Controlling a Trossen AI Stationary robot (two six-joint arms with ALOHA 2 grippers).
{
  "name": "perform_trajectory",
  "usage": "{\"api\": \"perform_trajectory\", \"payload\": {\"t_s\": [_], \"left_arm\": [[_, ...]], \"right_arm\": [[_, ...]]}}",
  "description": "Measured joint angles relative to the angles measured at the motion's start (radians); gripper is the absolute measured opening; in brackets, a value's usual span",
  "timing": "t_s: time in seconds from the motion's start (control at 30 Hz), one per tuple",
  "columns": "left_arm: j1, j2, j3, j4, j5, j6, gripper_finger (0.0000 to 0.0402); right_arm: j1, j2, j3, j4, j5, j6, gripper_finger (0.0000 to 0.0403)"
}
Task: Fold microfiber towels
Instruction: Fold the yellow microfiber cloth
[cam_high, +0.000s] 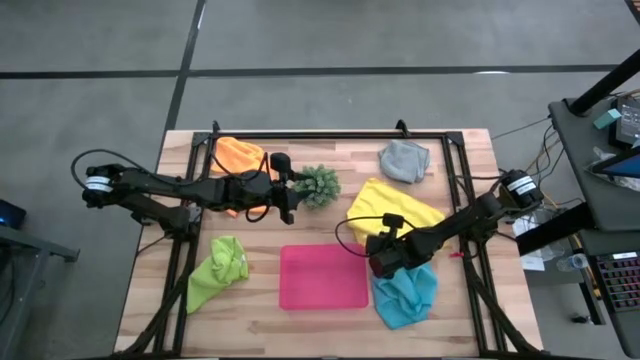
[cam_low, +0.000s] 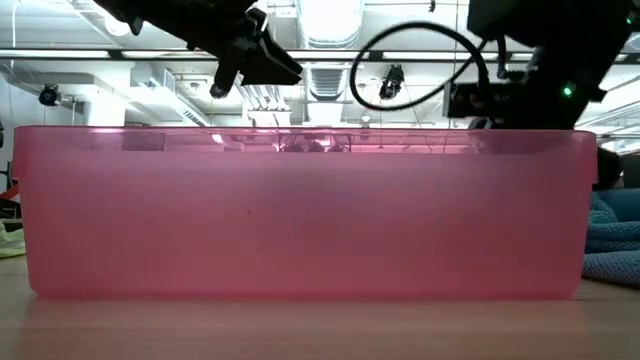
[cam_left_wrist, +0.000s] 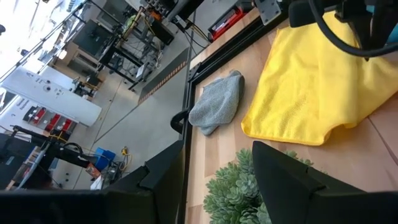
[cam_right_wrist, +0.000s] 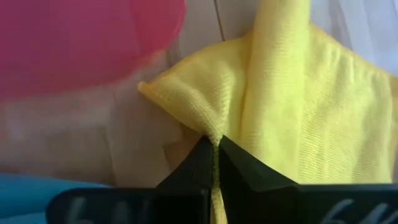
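Observation:
The yellow towel (cam_high: 395, 208) lies spread at the right of the table's middle, and my right gripper (cam_high: 376, 258) is shut on its near edge beside the pink tray (cam_high: 323, 277). My left gripper (cam_high: 288, 187) hangs open above the table, next to the small green plant (cam_left_wrist: 239, 193), touching nothing. The other towels lie loose on the table. The orange towel (cam_high: 240, 155) is at the far left and the grey towel (cam_high: 404, 160) at the far right. The lime green towel (cam_high: 218, 268) is at the near left, and the light blue towel (cam_high: 405, 295) is just nearside of my right gripper. My right gripper pinches the yellow towel's edge (cam_right_wrist: 214, 138) between its two fingers, close to the corner (cam_right_wrist: 152, 87) that points at the pink tray. The fingers slant down from the table's right side. The cloth puckers into a raised ridge at the pinch. The rest lies on the table.
The pink tray's wall (cam_low: 300, 210) fills the low view and hides the table behind it. A black frame (cam_high: 330, 135) runs along the table's far edge and sides. Bare wood shows between the plant (cam_high: 318, 185) and the tray.

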Motion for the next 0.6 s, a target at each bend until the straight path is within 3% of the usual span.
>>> {"api": "perform_trajectory", "payload": {"t_s": [0.33, 0.6], "left_arm": [[0.0, 0.0, 0.0, 0.0, 0.0, 0.0, 0.0173], [0.0, 0.0, -0.001, 0.0, 0.0, 0.0, 0.0173]], "right_arm": [[0.016, -0.002, 0.075, -0.244, -0.068, 0.113, 0.0009], [0.025, -0.058, 0.13, -0.274, -0.054, 0.113, 0.0009]]}}
